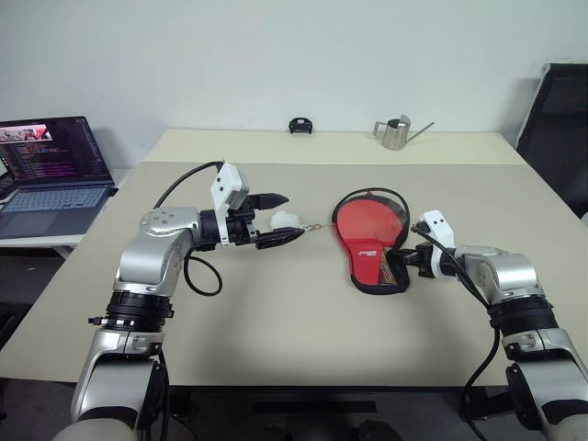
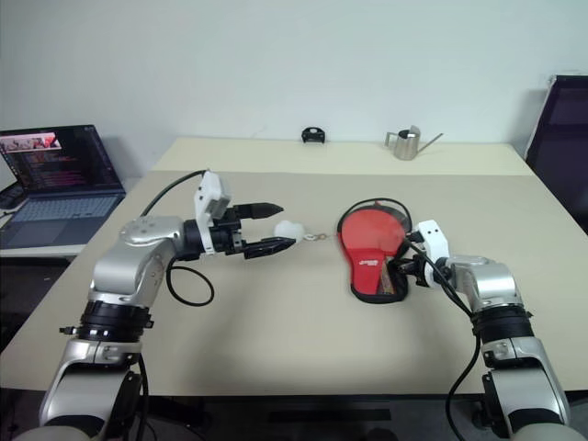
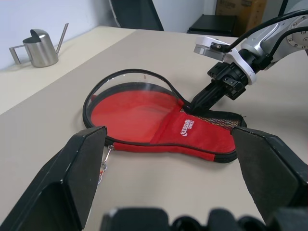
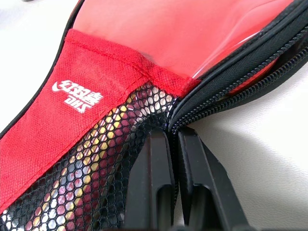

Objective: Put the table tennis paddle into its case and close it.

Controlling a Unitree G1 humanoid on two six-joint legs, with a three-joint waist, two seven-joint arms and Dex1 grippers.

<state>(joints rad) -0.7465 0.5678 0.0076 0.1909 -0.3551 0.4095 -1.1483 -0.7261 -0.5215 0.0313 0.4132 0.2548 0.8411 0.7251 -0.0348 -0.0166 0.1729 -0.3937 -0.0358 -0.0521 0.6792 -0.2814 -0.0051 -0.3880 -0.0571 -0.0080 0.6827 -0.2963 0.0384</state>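
The red paddle shows in the case, lying open on the beige worktop. Right fingers are pressed together, pinching its zip rim by the mesh pocket. Left fingers hover spread wide, well apart from it.

Soft black cloth on the case, with a toothed zip rim, red woven panel and black open mesh over the pocket; a clear glossy film gleams across the red inside. Matt, smooth beige table. Brushed shiny metal on the watering can
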